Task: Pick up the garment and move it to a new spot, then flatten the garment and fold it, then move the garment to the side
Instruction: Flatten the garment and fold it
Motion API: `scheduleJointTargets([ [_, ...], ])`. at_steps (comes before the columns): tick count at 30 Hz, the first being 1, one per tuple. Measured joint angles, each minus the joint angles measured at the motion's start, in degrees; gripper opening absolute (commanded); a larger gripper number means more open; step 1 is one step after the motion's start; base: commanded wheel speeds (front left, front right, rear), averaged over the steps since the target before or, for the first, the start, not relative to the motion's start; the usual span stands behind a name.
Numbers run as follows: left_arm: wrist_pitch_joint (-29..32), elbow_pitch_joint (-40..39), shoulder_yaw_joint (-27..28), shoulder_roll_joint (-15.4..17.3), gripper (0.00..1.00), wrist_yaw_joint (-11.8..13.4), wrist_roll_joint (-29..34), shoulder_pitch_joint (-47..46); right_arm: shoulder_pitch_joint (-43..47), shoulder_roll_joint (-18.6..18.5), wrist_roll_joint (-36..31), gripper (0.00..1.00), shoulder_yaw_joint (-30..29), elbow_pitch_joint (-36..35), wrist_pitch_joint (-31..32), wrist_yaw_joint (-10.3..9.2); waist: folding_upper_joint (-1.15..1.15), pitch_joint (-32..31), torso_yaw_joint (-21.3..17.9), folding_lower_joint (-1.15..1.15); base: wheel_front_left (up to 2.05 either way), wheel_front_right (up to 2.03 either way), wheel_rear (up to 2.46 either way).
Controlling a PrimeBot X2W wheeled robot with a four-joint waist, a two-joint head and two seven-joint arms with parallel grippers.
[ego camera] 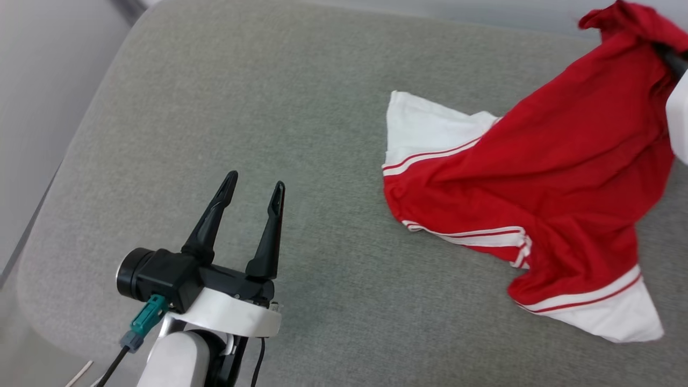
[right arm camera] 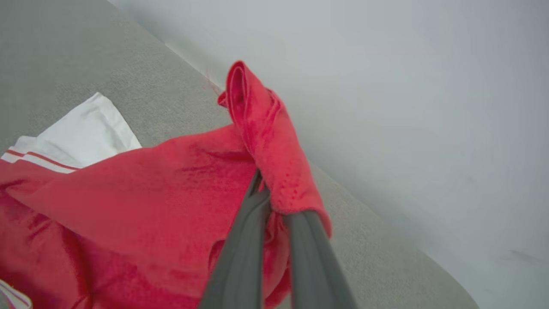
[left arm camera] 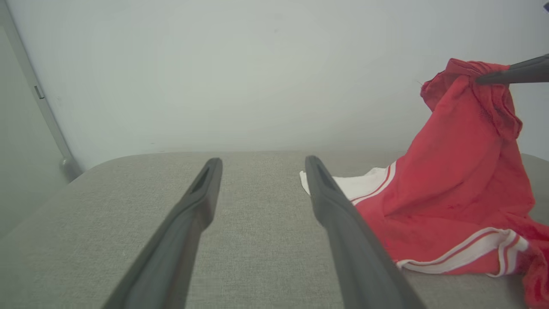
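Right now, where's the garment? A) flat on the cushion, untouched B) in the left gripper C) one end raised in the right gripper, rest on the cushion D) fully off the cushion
C: the right gripper is shut on a bunched red end of the garment, with its white sleeves lying on the cushion; the left gripper is open and empty.

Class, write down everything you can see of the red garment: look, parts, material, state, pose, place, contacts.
The garment is a red jersey shirt of soft knit-looking cloth, with white sleeves and red-white striped trim. It is crumpled, not flat. One bunched red end is pinched up off the surface by the shut right gripper; the rest slopes down and lies on the grey cushion, at its right side. The open left gripper is apart from it.
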Motion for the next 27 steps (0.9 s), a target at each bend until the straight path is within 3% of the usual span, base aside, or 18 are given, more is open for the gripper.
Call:
scheduleJointTargets([
  [3, 0.0, 0.3, -0.44, -0.27, 1.0, 0.0, -0.14, -0.58, -4.24, 0.45, -2.94, 0.0, 1.98, 8.57, -2.96, 0.0, 0.0, 1.53, 1.99, 0.0, 0.0, 0.0, 0.0],
  [4, 0.0, 0.41, -0.53, -0.4, 1.0, 0.0, -0.15, -0.83, -5.48, 1.02, -3.69, 0.15, 1.94, 11.71, -3.83, 0.0, 0.0, 1.98, 2.62, 0.0, 0.0, 0.0, 0.0],
  [5, 0.0, 0.48, -0.62, -0.51, 1.0, 0.0, -0.19, -1.02, -6.44, 1.93, -4.09, 0.64, 0.98, 15.29, -4.1, 0.01, 0.0, 2.4, 3.19, 0.0, 0.0, 0.0, 0.0],
  [6, 0.0, 0.53, -0.58, -0.51, 1.0, 0.0, -0.21, -1.04, -7.19, 3.0, -4.16, 1.0, -0.29, 18.68, -3.93, 0.01, 0.0, 2.76, 3.68, 0.0, 0.0, 0.0, 0.0],
  [10, 0.0, 0.8, -0.81, -0.65, 1.0, 0.0, -0.42, -1.42, -8.2, 5.67, -6.1, 1.0, 0.05, 26.46, -5.32, 0.01, 0.0, 3.75, 5.04, 0.0, 0.0, 0.0, 0.0],
  [15, 0.0, 1.1, -0.26, -0.62, 1.0, 0.0, -0.34, -1.46, -8.32, 7.83, -4.61, 1.0, 2.11, 30.03, -9.57, 0.0, 0.0, 2.93, 4.36, 0.0, 0.0, 0.0, 0.0],
  [20, 0.0, 1.01, 0.65, -0.07, 1.0, 0.0, -0.02, -1.22, -7.74, 9.11, -2.19, 1.0, 4.75, 29.72, -16.12, 0.0, 0.0, 1.0, 2.15, -0.01, 0.0, 0.0, 0.0],
  [27, 0.0, 0.09, 2.21, 1.09, 1.0, 0.0, 0.22, 0.32, -3.05, 9.69, 1.09, 1.0, 5.77, 23.62, -28.51, 0.0, 0.0, -2.55, -2.76, -0.01, 0.0, 0.0, 0.0],
])
